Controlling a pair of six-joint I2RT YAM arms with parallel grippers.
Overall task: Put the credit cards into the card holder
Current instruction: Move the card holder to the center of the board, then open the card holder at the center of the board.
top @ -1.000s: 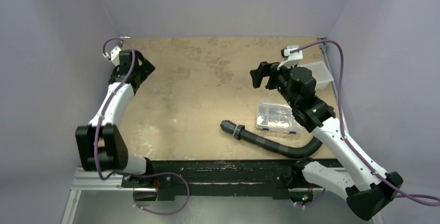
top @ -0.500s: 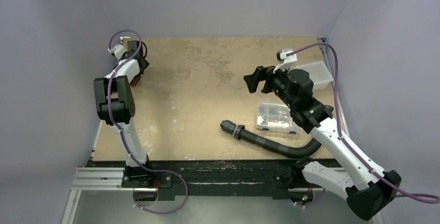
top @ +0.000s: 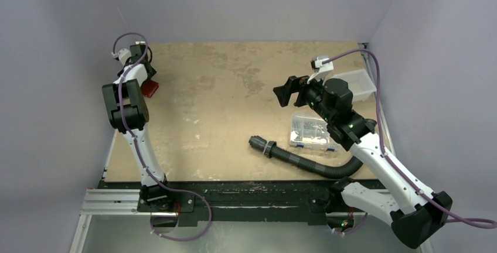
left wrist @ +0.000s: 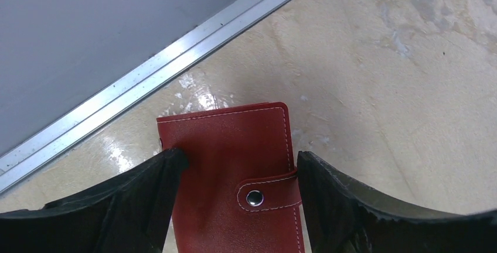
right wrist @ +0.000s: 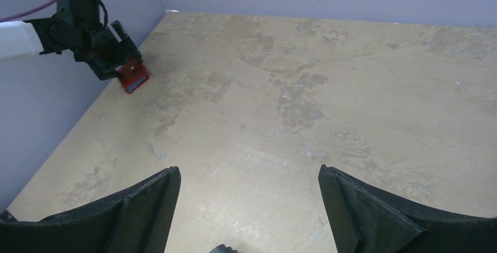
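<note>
1. The left gripper point(left wrist: 238, 159) clamps the red card holder point(left wrist: 225, 133) by its two side edges, at the far left edge of the table point(top: 234, 83), by the wall.
2. Squeeze lightly and leave the snapped tab free for opening.
3. The right gripper point(right wrist: 247, 174) hangs wide open, empty, over mid-table. No cards are in view, so find them first.

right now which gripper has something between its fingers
The left gripper: the red card holder sits between its fingers, touching both. The right gripper is open and holds nothing.
</note>
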